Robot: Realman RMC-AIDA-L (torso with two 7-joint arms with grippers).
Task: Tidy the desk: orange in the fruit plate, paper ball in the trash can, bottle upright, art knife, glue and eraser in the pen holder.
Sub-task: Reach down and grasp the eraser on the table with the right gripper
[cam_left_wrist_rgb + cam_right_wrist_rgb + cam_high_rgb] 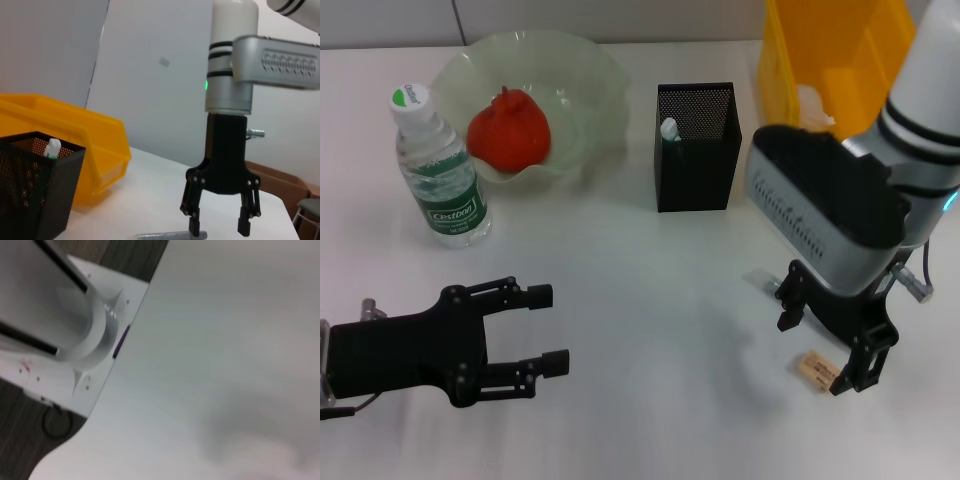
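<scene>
So the right gripper (823, 345) is down at about 4 o'clock on the white desk (650, 300), pointing straight down with its fingers spread apart, and the little tan eraser (819, 370) lies flat on the desk right by the finger nearer the robot, touching or nearly so, I honestly can't tell which. Nothing is pinched between the fingers. From the left wrist camera you can see the same right gripper (220, 220) hanging over the desk with its jaws wide, and a grey stick-like thing (170, 235) lying on the surface just beside one fingertip; can't make out what it is. The left gripper (540, 328) sits low at around 8 o'clock, lying sideways with its fingers spread too, holding nothing. The orange (510, 130) is already in the fruit plate (590, 75) up at 11 o'clock, and the bottle (438, 170) stands upright just beside the plate at roughly 10 o'clock, cap on. The pen holder (698, 150) is near 12 o'clock with something white-tipped (669, 129) poking up inside it, which also shows in the left wrist shot. The trash can (820, 60) is at about 1 o'clock, partly hidden behind the right arm, close to the pen holder but not touching it. The right wrist camera shows bare desk and its edge, with a white robot base beside it.
</scene>
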